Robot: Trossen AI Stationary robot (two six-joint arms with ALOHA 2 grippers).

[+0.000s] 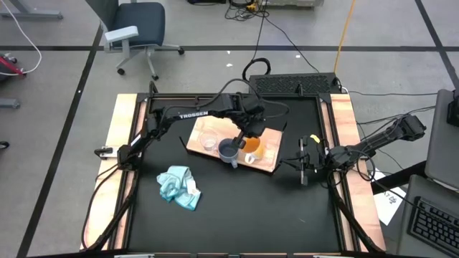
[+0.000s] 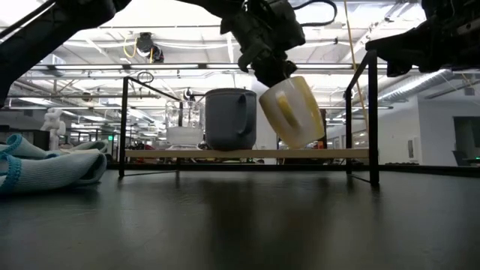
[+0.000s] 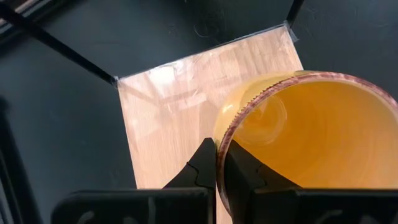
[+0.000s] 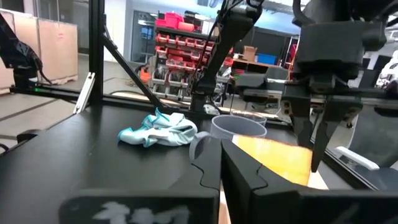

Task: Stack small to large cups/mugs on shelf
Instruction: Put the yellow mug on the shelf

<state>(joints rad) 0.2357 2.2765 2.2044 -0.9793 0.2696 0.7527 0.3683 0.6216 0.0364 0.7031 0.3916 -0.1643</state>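
Note:
The orange mug point(image 1: 252, 147) is in my left gripper point(image 1: 246, 133), which is shut on it over the light wooden shelf board point(image 1: 269, 163). In the low view the mug point(image 2: 294, 112) is tilted just over the board point(image 2: 330, 153). The grey-blue mug point(image 1: 229, 151) stands upright on the board beside it, and shows in the low view point(image 2: 229, 118). The small clear glass cup point(image 1: 209, 141) stands on the board to the left of the grey-blue mug. My right gripper point(image 1: 304, 166) is shut and empty near the table's right side, low over the tabletop. My left gripper pinches the orange mug's rim point(image 3: 221, 144), one finger point(image 3: 244, 173) inside the mug and one finger point(image 3: 200, 168) outside. The fingers come from above, slanting down. The mug point(image 2: 294, 112) hangs tilted below them, its base close over the board; whether it touches, I cannot tell.
A crumpled light blue cloth point(image 1: 178, 185) lies on the black tabletop near the front left. A black frame point(image 2: 373, 112) of thin posts edges the table. A keyboard point(image 1: 294, 84) lies beyond the right edge.

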